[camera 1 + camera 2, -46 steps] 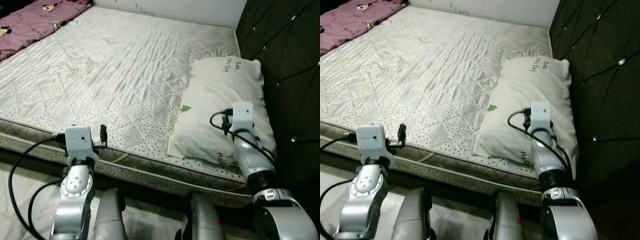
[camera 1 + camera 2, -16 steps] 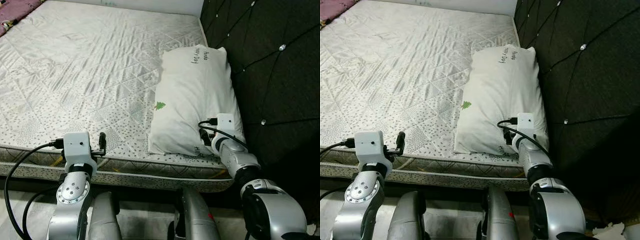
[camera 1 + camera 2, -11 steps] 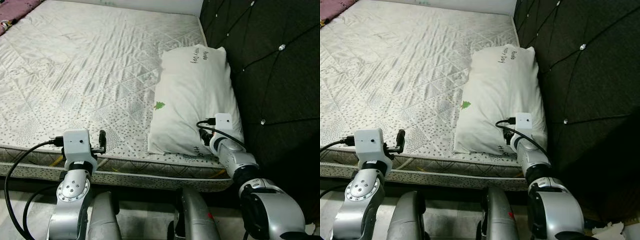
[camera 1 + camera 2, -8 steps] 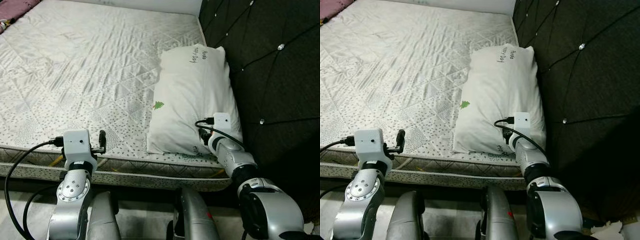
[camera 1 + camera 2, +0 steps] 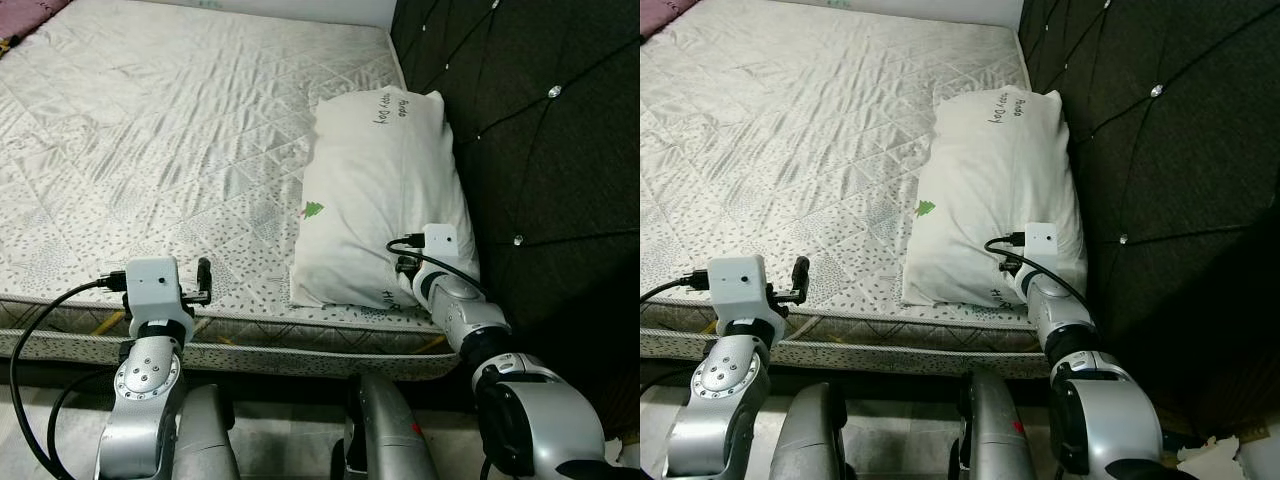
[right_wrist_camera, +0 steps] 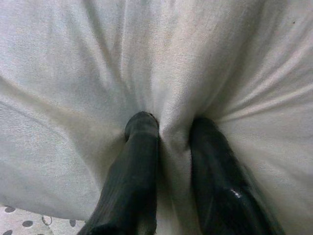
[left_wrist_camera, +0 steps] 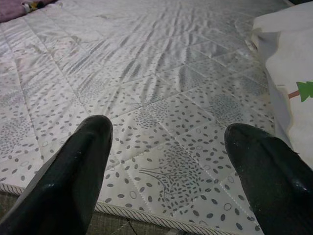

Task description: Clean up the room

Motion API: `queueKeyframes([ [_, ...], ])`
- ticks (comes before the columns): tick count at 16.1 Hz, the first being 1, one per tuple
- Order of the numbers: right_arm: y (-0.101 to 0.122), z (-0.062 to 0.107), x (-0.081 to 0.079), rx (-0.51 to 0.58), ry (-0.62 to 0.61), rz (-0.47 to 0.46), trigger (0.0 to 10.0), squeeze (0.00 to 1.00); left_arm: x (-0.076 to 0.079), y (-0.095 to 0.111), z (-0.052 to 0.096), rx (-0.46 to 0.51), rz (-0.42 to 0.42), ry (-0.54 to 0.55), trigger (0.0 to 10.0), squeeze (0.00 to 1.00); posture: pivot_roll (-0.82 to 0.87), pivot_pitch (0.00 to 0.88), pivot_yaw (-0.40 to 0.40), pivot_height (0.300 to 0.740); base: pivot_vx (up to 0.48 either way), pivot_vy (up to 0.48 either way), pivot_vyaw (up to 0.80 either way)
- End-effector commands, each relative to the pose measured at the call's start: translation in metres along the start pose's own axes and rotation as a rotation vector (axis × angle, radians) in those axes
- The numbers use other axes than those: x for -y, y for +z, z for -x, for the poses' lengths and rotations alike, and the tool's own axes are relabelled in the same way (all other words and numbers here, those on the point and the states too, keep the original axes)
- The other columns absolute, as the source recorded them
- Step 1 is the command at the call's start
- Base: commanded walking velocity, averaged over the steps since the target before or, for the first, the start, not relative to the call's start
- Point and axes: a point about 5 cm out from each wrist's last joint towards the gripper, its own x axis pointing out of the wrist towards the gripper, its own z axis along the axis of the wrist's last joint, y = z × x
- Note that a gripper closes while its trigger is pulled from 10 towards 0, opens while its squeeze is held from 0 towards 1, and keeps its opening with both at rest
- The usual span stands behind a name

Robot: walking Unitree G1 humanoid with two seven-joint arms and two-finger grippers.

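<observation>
Since 2.8 s ago the head camera has swung toward the headboard, so the purple blanket has slid out to the far corner; over the same span the right gripper (image 6: 168, 142) has sunk from above the pillow (image 5: 380, 190) into its near end, and the pillow's near end now lies just as close to the mattress edge as half a second ago

That white pillow, printed with a small green tree (image 5: 313, 209) and dark lettering at both ends, lies lengthwise on the mattress (image 5: 170, 140), its far end pointing to 12 o'clock and its long side right against the dark tufted headboard (image 5: 530, 130) at 3 o'clock. Its near end sits just short of the mattress edge at 6 o'clock. In the right wrist view the two black fingers (image 6: 139, 171) are drawn close together with a ridge of pillow fabric pinched between them, creases fanning out from the pinch.

At about 9 o'clock from the pillow's near end, well apart from it, the left gripper (image 7: 168, 147) hangs over the near mattress edge with its fingers (image 7: 73, 171) spread wide and nothing between them. A strip of purple blanket (image 7: 22, 6) lies at the far side of the bed, toward 11 o'clock
</observation>
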Motion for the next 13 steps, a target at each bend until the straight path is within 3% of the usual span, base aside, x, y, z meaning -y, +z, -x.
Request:
queueKeyframes([
  [1,-0.009,-0.001,-0.008,-0.049,0.032,-0.018,0.0,0.0,0.001,0.001,-0.001,0.005,0.001,0.007,10.0,0.0,0.16,0.069,-0.084,0.582,0.0,0.0,0.0],
  [9,0.011,-0.001,0.001,0.053,-0.022,-0.104,0.0,0.0,-0.002,0.001,-0.003,0.012,-0.003,0.021,10.0,0.0,0.17,0.045,-0.078,0.582,0.0,0.0,0.0],
  [12,0.031,0.001,0.023,0.146,-0.14,-0.16,0.0,0.0,-0.003,0.001,-0.006,0.018,-0.011,0.02,10.0,0.0,0.17,0.024,-0.066,0.582,0.0,0.0,0.0],
  [13,0.042,0.006,0.042,0.208,-0.24,-0.153,0.0,0.0,-0.003,0.002,-0.007,0.022,-0.012,0.016,10.0,0.0,0.17,0.02,-0.062,0.582,0.0,0.0,0.0],
])
